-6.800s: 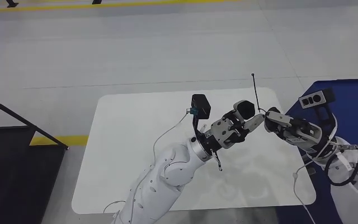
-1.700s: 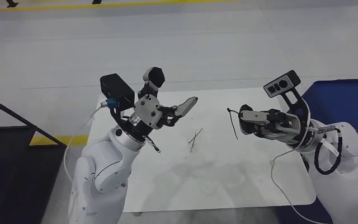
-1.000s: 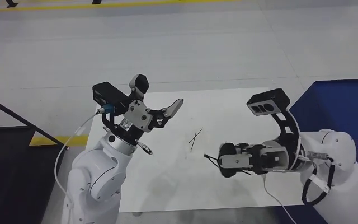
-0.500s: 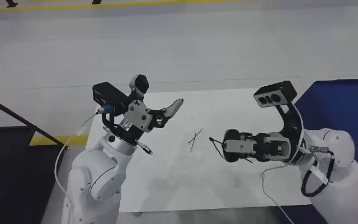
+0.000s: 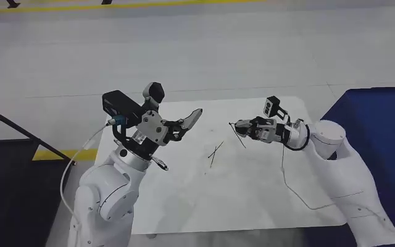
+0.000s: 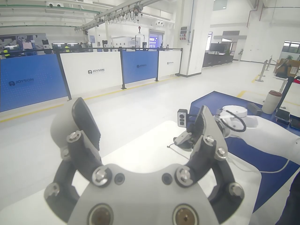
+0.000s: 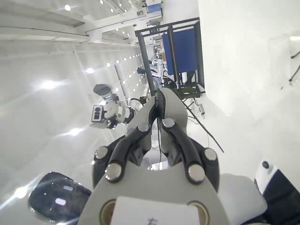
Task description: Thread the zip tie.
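Left gripper (image 5: 176,105) gapes wide, holding nothing; right gripper (image 5: 242,126) is clamped on the zip tie (image 5: 238,136).

- I see a wide gap between the left gripper (image 5: 176,105) and the right gripper (image 5: 242,127).
- Under it, loose ties (image 5: 214,152) lie crossed on the table (image 5: 259,185).

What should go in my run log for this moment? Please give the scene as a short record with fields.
left gripper: open, empty, raised near the table's far edge
right gripper: shut on the zip tie
zip tie: thin, black, sticking out of the right gripper at a slant
loose strips: two thin dark ones, lying crossed on the table between the two grippers
threading: cannot tell whether the held tie is threaded
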Available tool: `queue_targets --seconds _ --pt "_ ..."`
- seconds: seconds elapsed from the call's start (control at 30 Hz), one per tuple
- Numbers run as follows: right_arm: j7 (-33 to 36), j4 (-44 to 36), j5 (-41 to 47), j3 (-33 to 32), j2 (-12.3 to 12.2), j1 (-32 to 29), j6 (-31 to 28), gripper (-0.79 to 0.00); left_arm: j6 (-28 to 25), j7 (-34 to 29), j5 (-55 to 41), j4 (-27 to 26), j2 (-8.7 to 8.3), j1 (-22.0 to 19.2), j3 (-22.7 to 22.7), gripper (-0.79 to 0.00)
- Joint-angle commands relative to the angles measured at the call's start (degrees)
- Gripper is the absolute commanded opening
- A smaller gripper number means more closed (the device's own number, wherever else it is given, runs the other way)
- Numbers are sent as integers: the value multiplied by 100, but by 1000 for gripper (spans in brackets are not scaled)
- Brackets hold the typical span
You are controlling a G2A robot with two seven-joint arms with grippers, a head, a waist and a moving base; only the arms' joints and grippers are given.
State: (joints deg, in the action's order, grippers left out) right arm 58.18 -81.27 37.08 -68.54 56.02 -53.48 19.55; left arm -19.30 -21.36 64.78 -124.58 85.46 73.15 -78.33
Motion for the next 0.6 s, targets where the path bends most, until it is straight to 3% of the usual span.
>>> queue_targets --seconds 0.0,0.27,0.3,0.33,0.4,0.43,0.57 --pt "79 337 99 331 78 179 103 -785 0 0 0 0 0 0 0 0" --pt "-4 998 -20 1077 300 539 89 -785 0 0 0 0 0 0 0 0" --pt "-22 1063 -43 1117 315 565 83 -754 0 0 0 0 0 0 0 0" --pt "-27 1119 -43 1141 328 588 56 -653 0 0 0 0 0 0 0 0" --pt "-33 1253 95 1135 353 601 17 -603 0 0 0 0 0 0 0 0" --pt "-51 1314 134 1128 361 610 28 -536 0 0 0 0 0 0 0 0" --pt "-37 1367 279 1027 366 599 -63 -514 0 0 0 0 0 0 0 0"
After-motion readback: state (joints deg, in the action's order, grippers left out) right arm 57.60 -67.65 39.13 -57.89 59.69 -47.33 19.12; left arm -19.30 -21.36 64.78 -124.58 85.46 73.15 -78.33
